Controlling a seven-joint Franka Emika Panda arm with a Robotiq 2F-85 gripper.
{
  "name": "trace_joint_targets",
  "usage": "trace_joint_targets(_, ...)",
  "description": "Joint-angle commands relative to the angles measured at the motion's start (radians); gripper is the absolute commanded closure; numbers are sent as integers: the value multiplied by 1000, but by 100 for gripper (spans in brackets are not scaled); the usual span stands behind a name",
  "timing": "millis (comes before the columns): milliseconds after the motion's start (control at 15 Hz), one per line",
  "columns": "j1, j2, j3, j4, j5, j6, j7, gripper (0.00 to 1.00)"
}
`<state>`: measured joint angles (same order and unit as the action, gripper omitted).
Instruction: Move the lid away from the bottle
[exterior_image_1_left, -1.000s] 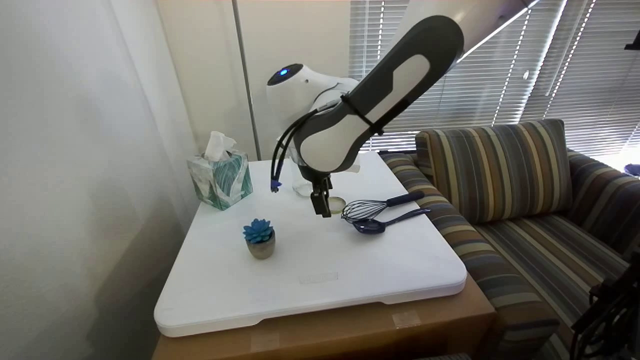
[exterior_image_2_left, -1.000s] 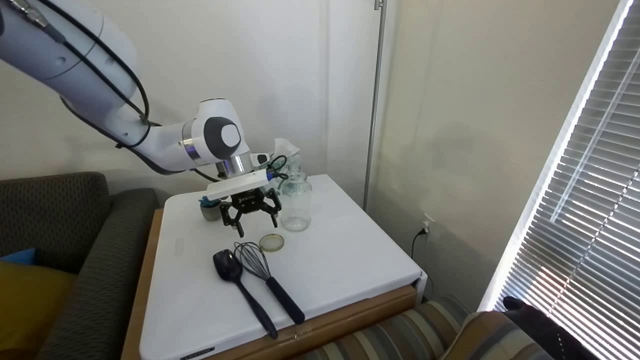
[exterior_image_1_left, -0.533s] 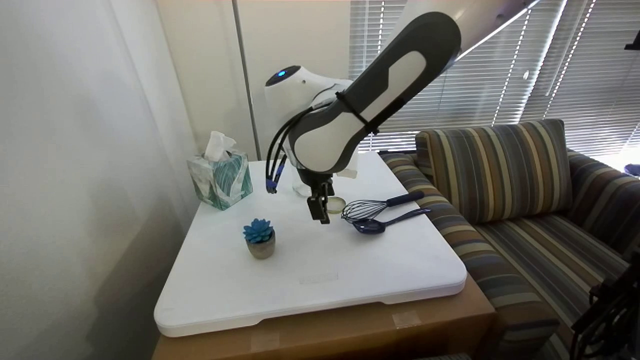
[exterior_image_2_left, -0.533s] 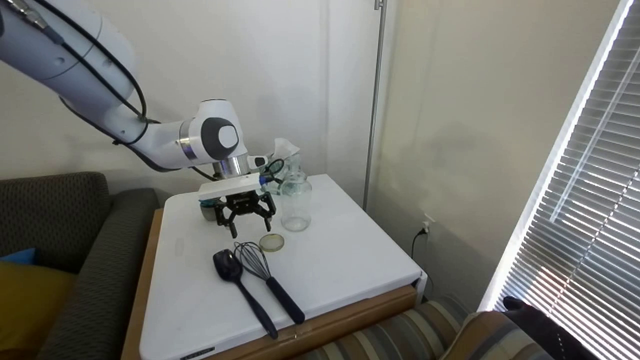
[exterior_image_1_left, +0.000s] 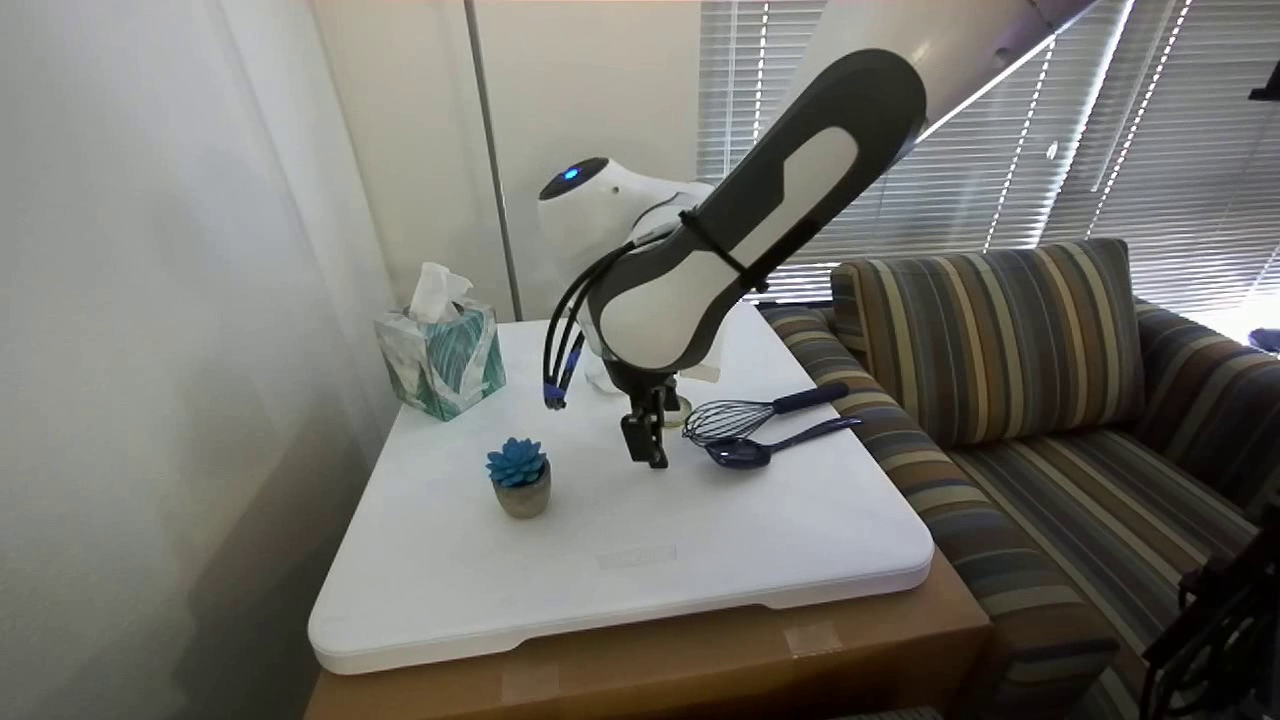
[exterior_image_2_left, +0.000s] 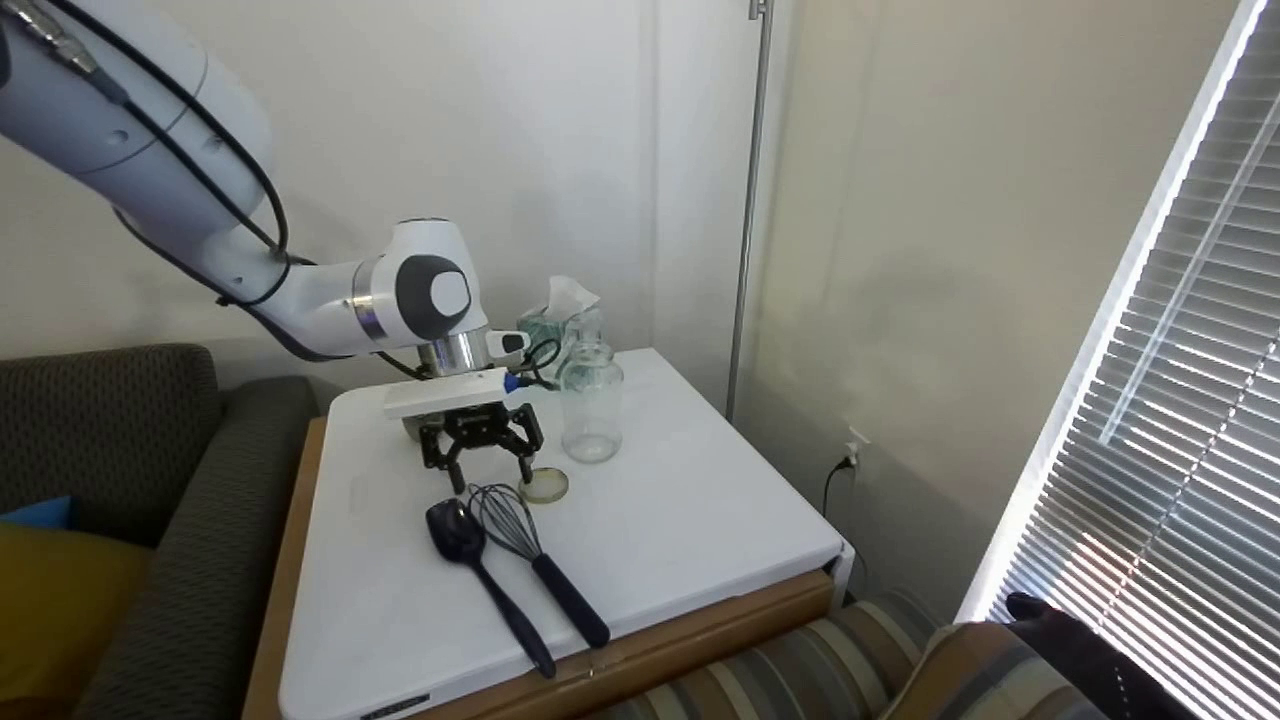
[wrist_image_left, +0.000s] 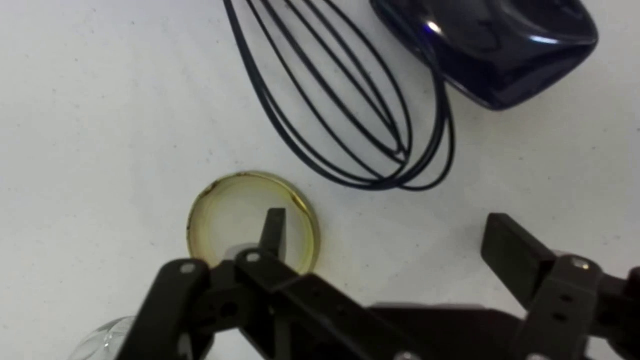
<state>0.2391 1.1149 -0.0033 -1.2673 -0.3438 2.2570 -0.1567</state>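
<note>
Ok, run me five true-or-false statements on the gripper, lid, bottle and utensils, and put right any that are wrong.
1. The lid lies on the table, apart from the bottle. True.
2. The gripper is shut on the lid. False: it is open and holds nothing.
3. The whisk lies between the lid and the spoon. True.
4. The bottle lies on its side. False: it stands upright.
5. In the wrist view, the gripper overlaps part of the lid. True.

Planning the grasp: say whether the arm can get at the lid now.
Probably yes: nothing lies on the lid, and the whisk beside it leaves it uncovered. The open end effector looks off-centre, so it likely must shift over first.
</note>
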Motion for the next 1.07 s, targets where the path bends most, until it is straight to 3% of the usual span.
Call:
trace_joint_targets(0,3,5,-12,-22,-11,50,18,0)
trace_joint_targets(267,0,10,-20,-27,-32,101,6,0)
trace_joint_targets(467,-37,0,-7,-61,-3,229,23,0)
trace_joint_targets(733,-95,-19,0,-124,72,362,65,0)
trace_joint_targets(1000,-145,-44,28,-171,164,404,66,0)
